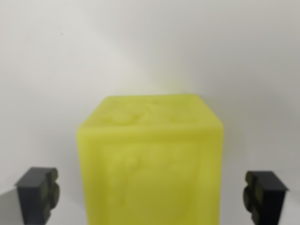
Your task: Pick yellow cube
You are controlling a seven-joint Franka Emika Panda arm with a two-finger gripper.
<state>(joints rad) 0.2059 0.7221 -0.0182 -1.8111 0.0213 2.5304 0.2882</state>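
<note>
Yellow cube [151, 161] between fingers [38, 193] of spread hand [151, 199], clear gaps at both side edges

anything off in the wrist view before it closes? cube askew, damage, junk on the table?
Nothing stands out. The yellow cube sits square to the camera, between the open fingertips with a gap on each side, roughly centred in the gripper. Its faces look intact, though the picture is blurred. The white surface around it shows no spills or debris.

Claw [151, 197]: two dark blocky fingertips [37, 193], greenish lobed inner pads.
</note>
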